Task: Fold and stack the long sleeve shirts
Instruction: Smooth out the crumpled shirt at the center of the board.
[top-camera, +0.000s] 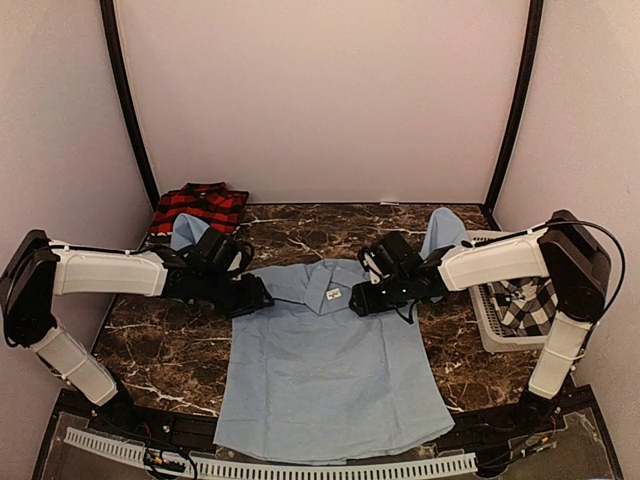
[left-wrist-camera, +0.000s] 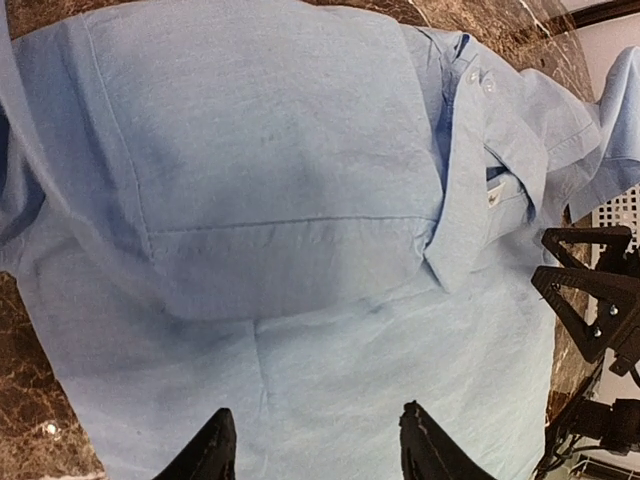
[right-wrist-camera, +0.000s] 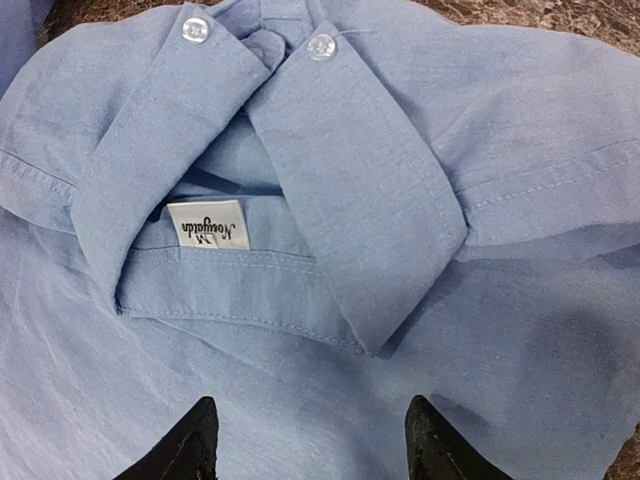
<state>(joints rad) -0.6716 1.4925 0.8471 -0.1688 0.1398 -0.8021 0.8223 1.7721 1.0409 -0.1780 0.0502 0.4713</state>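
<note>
Risk: uneven grabs either side of the collar, dragging the light blue shirt (top-camera: 325, 370) skewed across the desk (top-camera: 160, 350), fold ending crooked. Sleeves bunched beyond the shoulders likely to snag or trail. One-layer pinch also possible, cloth slipping out mid-fold. Pose: left fingers (left-wrist-camera: 212, 450) spread open over the left shoulder, right fingers (right-wrist-camera: 190, 445) spread open just beside the collar, nothing held. Both arms reaching inward, wrists pitched down. Shirt flat mid-desk, collar at far end.
</note>
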